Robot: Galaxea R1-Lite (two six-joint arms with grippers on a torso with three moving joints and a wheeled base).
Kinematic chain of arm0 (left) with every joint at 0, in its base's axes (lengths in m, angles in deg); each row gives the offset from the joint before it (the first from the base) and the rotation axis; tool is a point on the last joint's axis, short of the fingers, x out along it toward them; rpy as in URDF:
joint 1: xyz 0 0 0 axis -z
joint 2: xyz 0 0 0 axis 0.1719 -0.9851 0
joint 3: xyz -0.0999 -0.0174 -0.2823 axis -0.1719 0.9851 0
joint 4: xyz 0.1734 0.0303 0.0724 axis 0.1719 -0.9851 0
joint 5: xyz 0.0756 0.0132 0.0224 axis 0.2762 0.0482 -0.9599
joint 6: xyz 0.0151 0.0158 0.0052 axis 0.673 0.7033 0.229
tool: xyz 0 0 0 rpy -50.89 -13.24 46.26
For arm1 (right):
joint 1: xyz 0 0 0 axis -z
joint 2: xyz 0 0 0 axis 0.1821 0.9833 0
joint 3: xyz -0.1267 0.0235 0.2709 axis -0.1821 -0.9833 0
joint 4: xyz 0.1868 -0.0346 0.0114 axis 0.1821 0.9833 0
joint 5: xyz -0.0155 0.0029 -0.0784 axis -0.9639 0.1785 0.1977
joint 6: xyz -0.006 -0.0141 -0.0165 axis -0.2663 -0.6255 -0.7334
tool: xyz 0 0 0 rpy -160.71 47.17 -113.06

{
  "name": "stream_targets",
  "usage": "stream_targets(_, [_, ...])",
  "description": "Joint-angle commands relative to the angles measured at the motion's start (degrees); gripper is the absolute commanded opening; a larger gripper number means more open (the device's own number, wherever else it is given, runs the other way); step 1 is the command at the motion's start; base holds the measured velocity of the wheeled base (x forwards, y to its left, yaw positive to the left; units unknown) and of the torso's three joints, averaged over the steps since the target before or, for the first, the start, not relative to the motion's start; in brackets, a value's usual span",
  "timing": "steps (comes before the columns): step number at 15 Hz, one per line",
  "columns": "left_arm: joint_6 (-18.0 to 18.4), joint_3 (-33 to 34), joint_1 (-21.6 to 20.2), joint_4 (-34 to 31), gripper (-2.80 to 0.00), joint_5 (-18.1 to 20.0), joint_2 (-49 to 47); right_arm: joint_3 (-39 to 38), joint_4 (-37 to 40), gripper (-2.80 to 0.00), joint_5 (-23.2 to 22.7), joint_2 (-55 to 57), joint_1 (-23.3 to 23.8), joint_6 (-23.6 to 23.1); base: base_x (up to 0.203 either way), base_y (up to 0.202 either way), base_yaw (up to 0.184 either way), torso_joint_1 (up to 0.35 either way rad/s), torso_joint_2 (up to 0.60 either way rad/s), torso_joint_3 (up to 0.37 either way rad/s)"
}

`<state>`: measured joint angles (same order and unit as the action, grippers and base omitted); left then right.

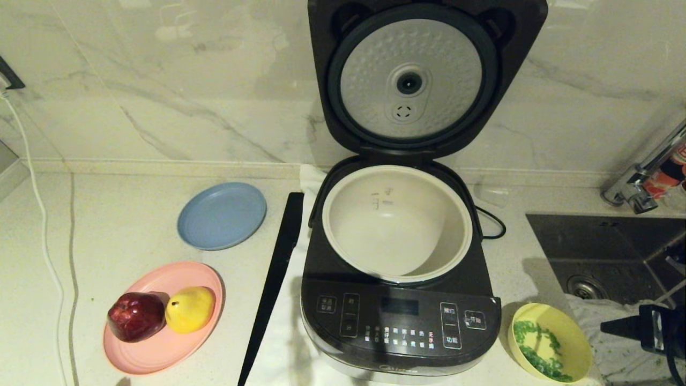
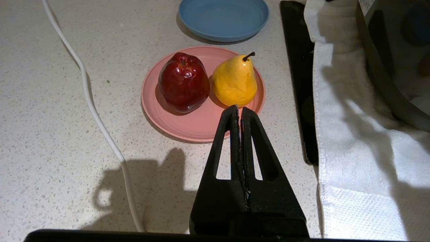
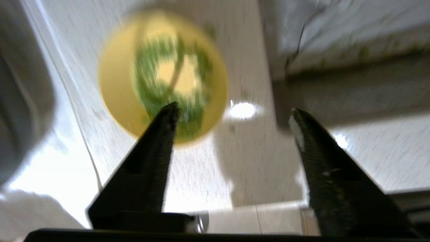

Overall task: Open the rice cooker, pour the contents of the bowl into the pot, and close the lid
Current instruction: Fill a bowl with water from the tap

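Note:
The dark rice cooker (image 1: 399, 316) stands open on a white towel, its lid (image 1: 412, 80) raised against the wall with the dimpled silver plate facing me. Inside sits the cream-white pot (image 1: 396, 222), with nothing in it. To the cooker's right, near the counter's front edge, rests the pale yellow bowl (image 1: 552, 343) (image 3: 117, 84) holding chopped green contents (image 1: 536, 346) (image 3: 158, 84). My right gripper (image 3: 233, 117) hovers open just right of the bowl, apart from it; its dark body (image 1: 646, 327) shows at the head view's right edge. My left gripper (image 2: 239, 108) is shut on nothing, low over the counter by the pink plate.
A pink plate (image 1: 161, 354) (image 2: 198, 127) carries a red apple (image 1: 136, 316) and a yellow pear (image 1: 190, 308). A blue plate (image 1: 221, 215) lies behind it. A long black strip (image 1: 273, 284) lies left of the cooker. A sink (image 1: 611, 257) and tap (image 1: 638, 182) are at right; a white cable (image 1: 37, 214) at left.

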<state>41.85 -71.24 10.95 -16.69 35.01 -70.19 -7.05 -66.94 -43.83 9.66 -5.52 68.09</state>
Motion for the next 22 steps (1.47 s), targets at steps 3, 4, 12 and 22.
stream_targets(3, [0.0,0.2,0.0,0.0,-2.80,0.0,0.0,-8.3,-7.3,0.00,0.2,3.2,-2.0,0.5,0.000,0.000,0.000,0.000,0.00,0.000])
stream_targets(4, [0.0,0.2,0.0,0.0,-2.80,0.0,0.0,-9.3,-9.6,0.00,0.3,4.4,-2.1,0.8,0.000,0.000,0.000,0.000,0.00,0.000])
stream_targets(12, [0.0,0.2,0.0,0.0,-2.80,0.0,0.0,-11.6,-16.5,0.00,0.4,10.8,-2.7,2.1,0.000,0.000,0.000,0.000,0.00,0.000])
stream_targets(22, [0.0,0.2,0.0,0.0,-2.80,0.0,0.0,-14.6,-27.0,0.00,2.7,19.8,-2.8,2.2,0.000,0.000,0.000,0.000,0.00,0.000])
